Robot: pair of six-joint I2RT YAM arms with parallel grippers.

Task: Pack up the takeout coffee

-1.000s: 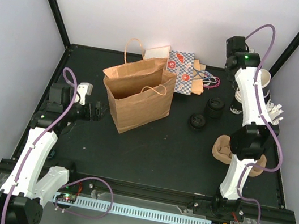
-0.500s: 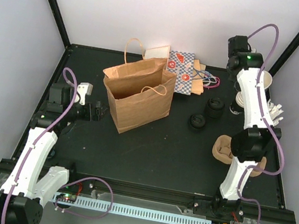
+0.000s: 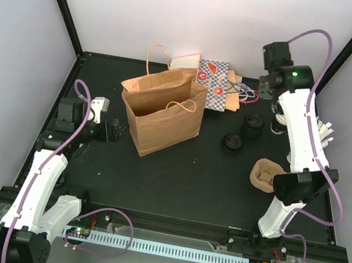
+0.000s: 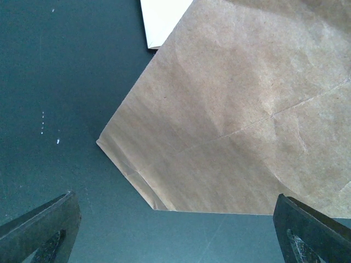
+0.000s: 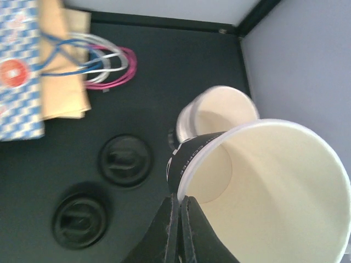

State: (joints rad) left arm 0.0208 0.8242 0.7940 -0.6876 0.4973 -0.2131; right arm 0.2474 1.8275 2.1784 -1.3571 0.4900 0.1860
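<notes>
My right gripper (image 5: 180, 198) is shut on the rim of an open cream-white paper cup (image 5: 274, 192) with a black printed band, and holds it tilted above the table. The cup has no lid. A second open cup (image 5: 219, 112) stands just below it. No capped cup shows. Two loose black lids (image 5: 125, 160) (image 5: 80, 220) lie left of the cups, also seen from the top (image 3: 254, 126). In the top view the right gripper (image 3: 269, 86) is at the back right. My left gripper (image 3: 112, 131) is open, empty, beside the standing brown paper bag (image 3: 161, 112).
A blue-checked bag (image 3: 212, 83) with coloured string handles (image 5: 104, 66) lies behind the brown bag. A brown cup carrier (image 3: 265, 175) sits by the right arm. White items (image 3: 324, 133) lie at the right wall. The left wrist view shows the brown bag's side (image 4: 247, 109).
The right arm has swung its wrist left and up, with its elbow dropping toward the near right. The left arm has not moved.
</notes>
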